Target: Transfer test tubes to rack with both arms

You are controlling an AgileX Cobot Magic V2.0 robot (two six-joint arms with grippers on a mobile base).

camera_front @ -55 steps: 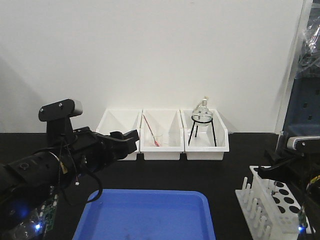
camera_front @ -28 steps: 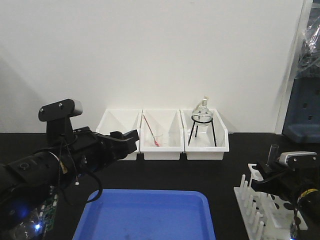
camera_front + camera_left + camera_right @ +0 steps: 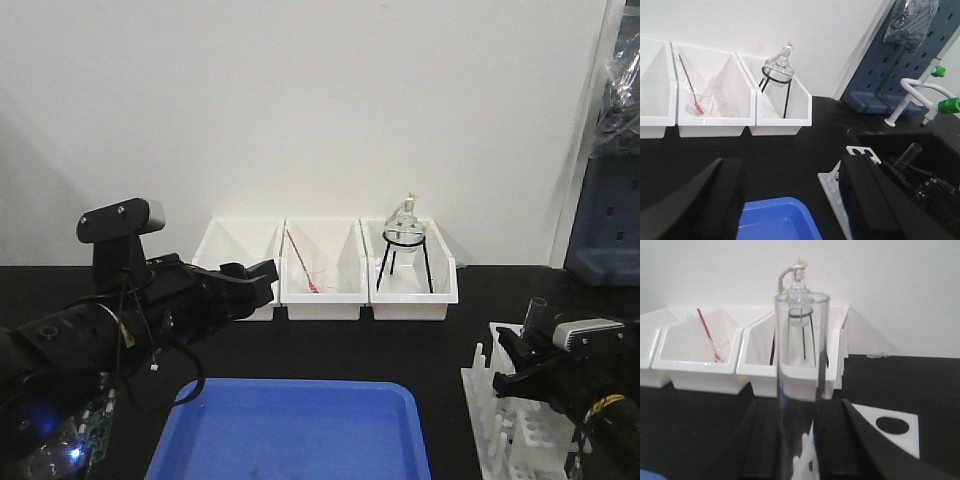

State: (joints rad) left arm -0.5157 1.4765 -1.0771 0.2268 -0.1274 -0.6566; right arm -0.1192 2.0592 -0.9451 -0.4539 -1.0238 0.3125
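Standing upright in the clamped right gripper (image 3: 802, 440) — a clear, round-rimmed test tube (image 3: 801, 365); left gripper (image 3: 790, 172) spread open.

The rack (image 3: 500, 430), at the bench's right front corner, is mostly hidden behind the right arm (image 3: 560, 385). The tube (image 3: 800, 390) has its lower end cut off in the wrist view. The tray (image 3: 290, 430) runs off the bottom edge.

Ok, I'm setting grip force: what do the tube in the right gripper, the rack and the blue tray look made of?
Test tube: likely clear glass, glossy; the bins show through it. Rack: white plastic by the look, matte, with a moulded round hole. Tray: probably blue plastic, smooth with soft sheen.
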